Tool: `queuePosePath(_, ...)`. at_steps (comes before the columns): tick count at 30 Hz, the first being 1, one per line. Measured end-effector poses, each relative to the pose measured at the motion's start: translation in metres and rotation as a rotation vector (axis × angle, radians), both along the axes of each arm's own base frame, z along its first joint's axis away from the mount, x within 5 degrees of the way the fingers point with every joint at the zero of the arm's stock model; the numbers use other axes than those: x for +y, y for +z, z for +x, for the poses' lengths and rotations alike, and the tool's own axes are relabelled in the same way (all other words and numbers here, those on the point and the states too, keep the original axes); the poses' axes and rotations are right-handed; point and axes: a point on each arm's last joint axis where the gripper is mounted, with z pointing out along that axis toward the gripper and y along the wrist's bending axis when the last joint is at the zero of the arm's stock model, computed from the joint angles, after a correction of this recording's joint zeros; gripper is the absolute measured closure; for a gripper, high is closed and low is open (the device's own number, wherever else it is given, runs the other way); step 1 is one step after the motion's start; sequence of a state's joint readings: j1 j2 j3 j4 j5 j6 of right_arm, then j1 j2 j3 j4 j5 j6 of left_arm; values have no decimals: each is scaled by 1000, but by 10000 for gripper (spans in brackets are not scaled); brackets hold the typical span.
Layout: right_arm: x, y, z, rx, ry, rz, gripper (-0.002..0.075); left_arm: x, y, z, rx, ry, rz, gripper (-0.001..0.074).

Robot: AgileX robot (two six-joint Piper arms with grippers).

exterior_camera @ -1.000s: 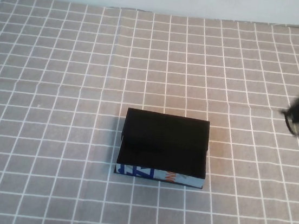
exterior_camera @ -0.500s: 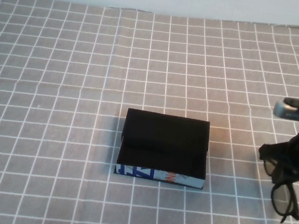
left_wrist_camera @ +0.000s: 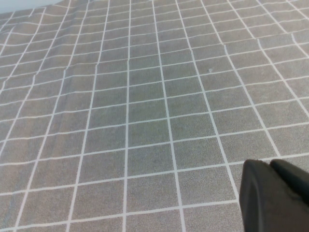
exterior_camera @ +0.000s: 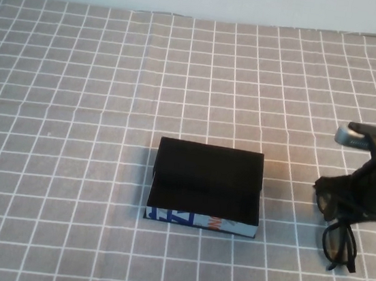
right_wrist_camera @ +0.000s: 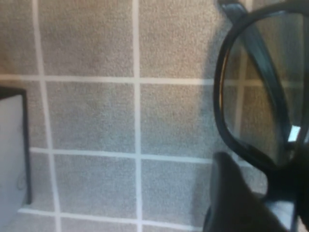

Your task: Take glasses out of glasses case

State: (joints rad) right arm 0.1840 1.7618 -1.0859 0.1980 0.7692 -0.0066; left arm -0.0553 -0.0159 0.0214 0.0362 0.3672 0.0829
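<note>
Glasses out, glasses case (exterior_camera: pixel 206 186) open, nothing visible inside.
I see right gripper (exterior_camera: pixel 367 186) releasing glasses (exterior_camera: pixel 338 231) right of case, long axis near-far; left gripper (left_wrist_camera: pixel 275 195) looks closed.

Open table all round the case; the right edge is occupied

The glasses case (exterior_camera: pixel 206 186) sits alone mid-table (exterior_camera: pixel 76 99), with bare checked cloth towards the far edge, the left edge and the near edge. Near the right edge, the right pincer (exterior_camera: pixel 355 202) is open, letting go of the glasses (exterior_camera: pixel 338 236), apart from the case. The left pincer (left_wrist_camera: pixel 275 195) hangs over bare cloth.
</note>
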Motion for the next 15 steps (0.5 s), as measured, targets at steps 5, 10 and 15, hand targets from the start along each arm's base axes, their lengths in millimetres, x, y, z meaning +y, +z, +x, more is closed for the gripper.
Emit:
queuePosePath(5,-1,40,-10,-120,-3,28,463,0,0,0,0,0,0,739)
queuePosePath(10,-7,113,-42,-362,38,59,461,0,0,0,0,0,0,739)
queuePosePath(15,-17,152,-94,-548,57,72,461,0,0,0,0,0,0,739)
